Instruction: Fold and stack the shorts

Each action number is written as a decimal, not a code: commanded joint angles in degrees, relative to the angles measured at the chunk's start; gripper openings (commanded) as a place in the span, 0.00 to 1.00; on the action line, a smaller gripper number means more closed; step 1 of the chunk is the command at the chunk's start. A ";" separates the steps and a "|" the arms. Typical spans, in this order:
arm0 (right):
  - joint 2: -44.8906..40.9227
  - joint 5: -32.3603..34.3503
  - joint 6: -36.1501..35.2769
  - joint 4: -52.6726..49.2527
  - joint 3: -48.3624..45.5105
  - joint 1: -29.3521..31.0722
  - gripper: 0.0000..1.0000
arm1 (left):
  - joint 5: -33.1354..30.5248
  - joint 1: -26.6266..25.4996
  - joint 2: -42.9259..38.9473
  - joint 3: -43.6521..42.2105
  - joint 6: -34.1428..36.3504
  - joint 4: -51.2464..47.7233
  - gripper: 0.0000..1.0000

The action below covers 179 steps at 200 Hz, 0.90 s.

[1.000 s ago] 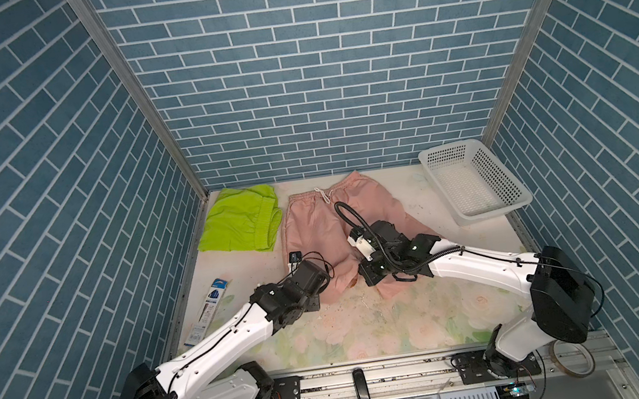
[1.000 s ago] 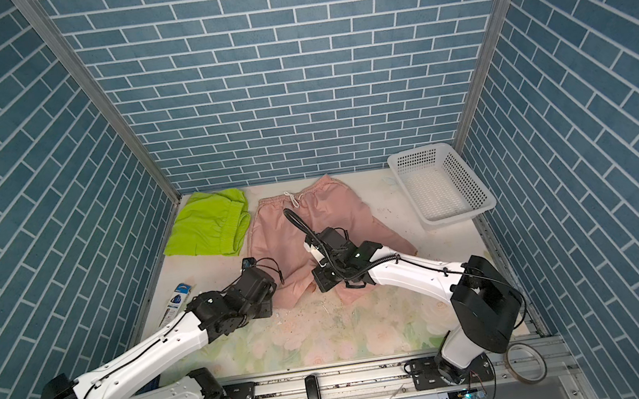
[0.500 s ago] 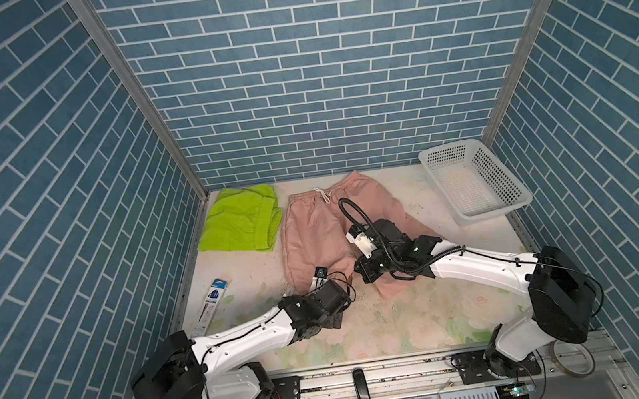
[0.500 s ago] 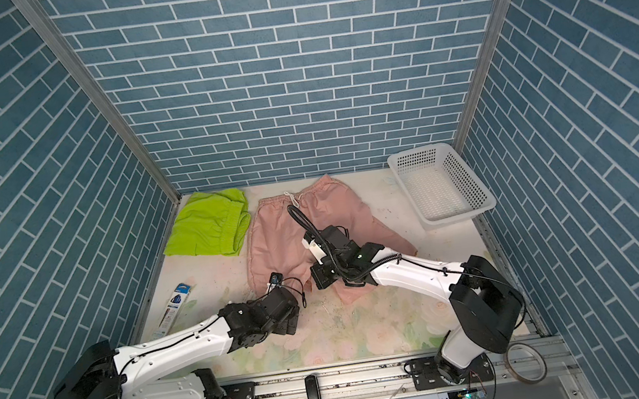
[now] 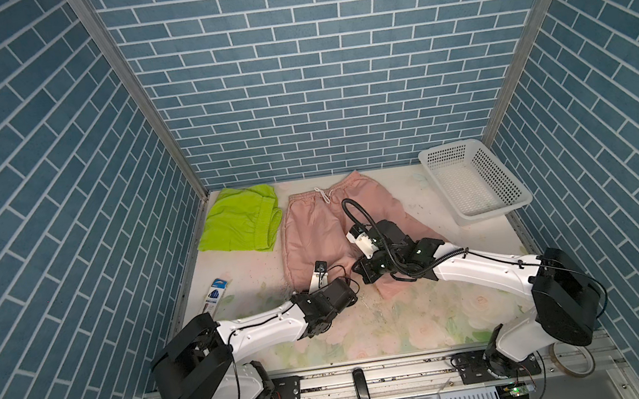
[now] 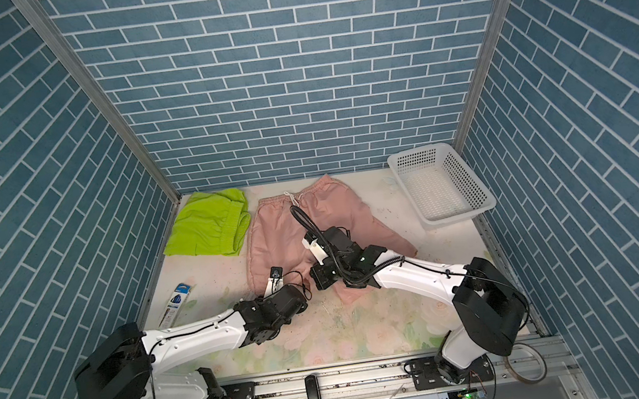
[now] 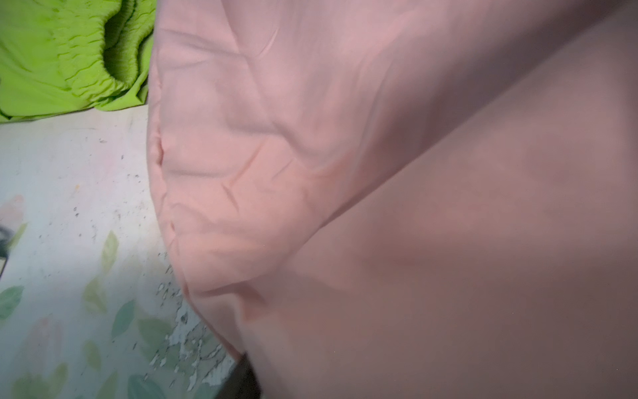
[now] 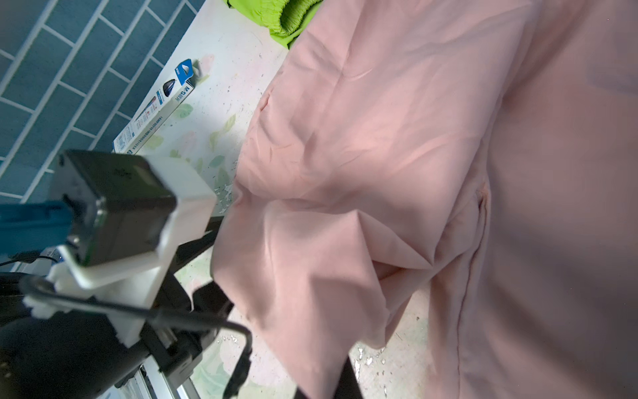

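We've got the floral surface (image 5: 409,323) with the salmon pink shorts (image 5: 313,226) spread across its middle, waistband toward the back wall. The lime green shorts (image 5: 237,224) are folded just beside them at the back left, and the white basket (image 5: 493,213) sits well apart at the back right. At the pink pair's near hem the right gripper (image 5: 363,274) has its jaws clamped on a lifted fold of pink cloth, the left gripper (image 5: 351,298) sits at the other leg's hem with its jaws partly open, though we cannot tell whether they are moving, and a small blue-and-white box (image 5: 217,293) lies near the left edge.
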 commanded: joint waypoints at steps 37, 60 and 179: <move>-1.96 4.50 -6.59 -10.92 1.32 -0.58 0.00 | 10.53 3.60 -2.23 10.66 7.31 -14.89 0.16; -1.82 5.20 -12.04 -18.76 5.63 -0.58 0.00 | 21.37 8.16 -4.61 15.09 12.30 -21.88 0.18; -1.10 1.00 -18.16 -29.24 15.56 -3.38 0.00 | 30.77 24.09 -3.50 32.39 26.96 -41.78 0.28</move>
